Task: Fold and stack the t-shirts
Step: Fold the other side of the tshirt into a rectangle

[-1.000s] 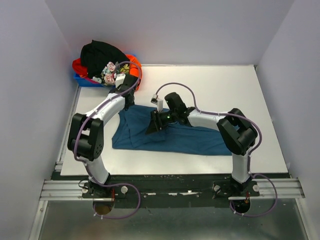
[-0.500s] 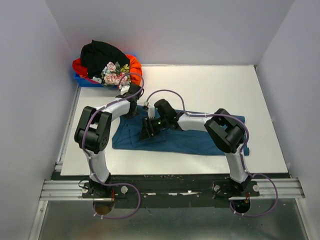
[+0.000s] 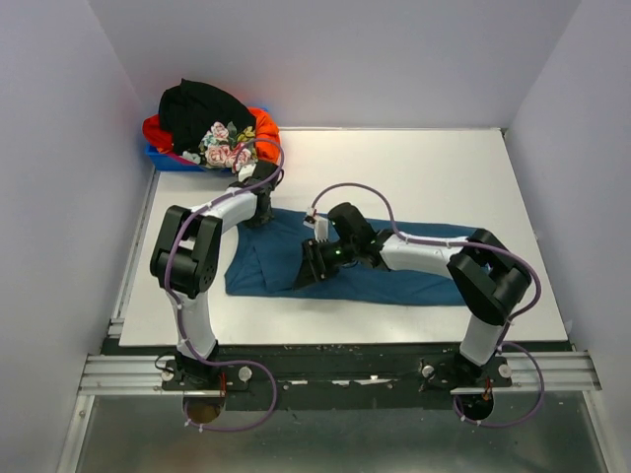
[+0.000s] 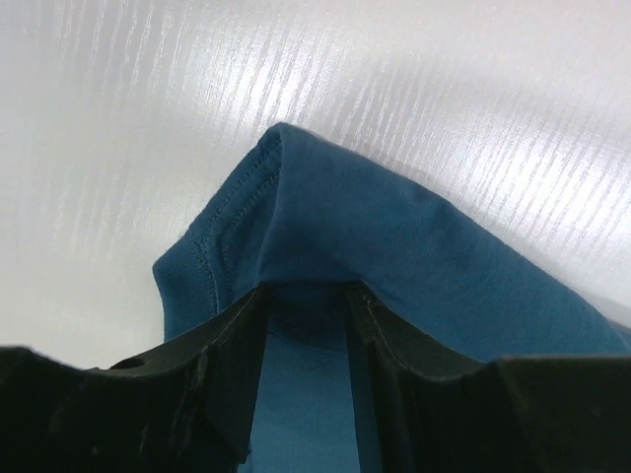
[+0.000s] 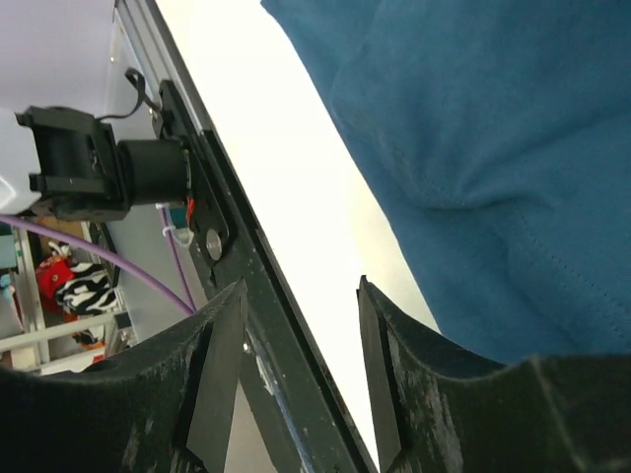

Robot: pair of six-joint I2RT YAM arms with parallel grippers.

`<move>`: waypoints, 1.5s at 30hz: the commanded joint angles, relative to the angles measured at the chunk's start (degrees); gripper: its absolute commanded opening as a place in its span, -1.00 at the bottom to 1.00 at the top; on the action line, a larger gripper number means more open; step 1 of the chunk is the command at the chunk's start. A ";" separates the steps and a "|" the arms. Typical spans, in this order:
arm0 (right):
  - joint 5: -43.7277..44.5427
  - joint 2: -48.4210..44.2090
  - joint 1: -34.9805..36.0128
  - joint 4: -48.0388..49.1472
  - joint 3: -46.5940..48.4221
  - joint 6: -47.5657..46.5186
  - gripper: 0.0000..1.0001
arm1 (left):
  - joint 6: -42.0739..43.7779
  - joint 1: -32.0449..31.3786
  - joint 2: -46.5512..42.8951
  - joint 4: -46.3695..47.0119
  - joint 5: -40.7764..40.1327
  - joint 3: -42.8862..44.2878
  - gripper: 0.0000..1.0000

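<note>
Barely begun, the teal shirt (image 3: 414,281) lies doubled over lengthwise, left gripper (image 4: 306,296) and right gripper (image 5: 301,296) both spread-fingered over it, other shirts (image 3: 202,113) heaped far left.

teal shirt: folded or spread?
Partly folded: shirt lies as a long, wrinkled strip on the table, one edge flat under the left end effector. It is doubled over lengthwise.

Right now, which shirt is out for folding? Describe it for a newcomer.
On the white table, one shirt lies doubled over across the near half. It is plain teal-blue, while the black, orange-red and flowered shirts sit heaped on the blue bin at the far left corner.
</note>
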 commanded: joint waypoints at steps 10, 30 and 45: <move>12.25 1.37 -3.28 -7.32 2.60 0.75 -0.23 | -4.15 -3.00 -15.43 2.15 -2.85 -7.57 0.04; 20.69 -2.15 -6.09 -9.09 -3.90 4.00 -0.24 | -9.52 -14.61 -33.90 5.23 2.94 -34.73 0.04; 20.52 -4.69 -8.20 -9.44 -4.87 3.65 -0.20 | -8.03 -14.61 -34.60 2.16 -0.30 -33.16 0.03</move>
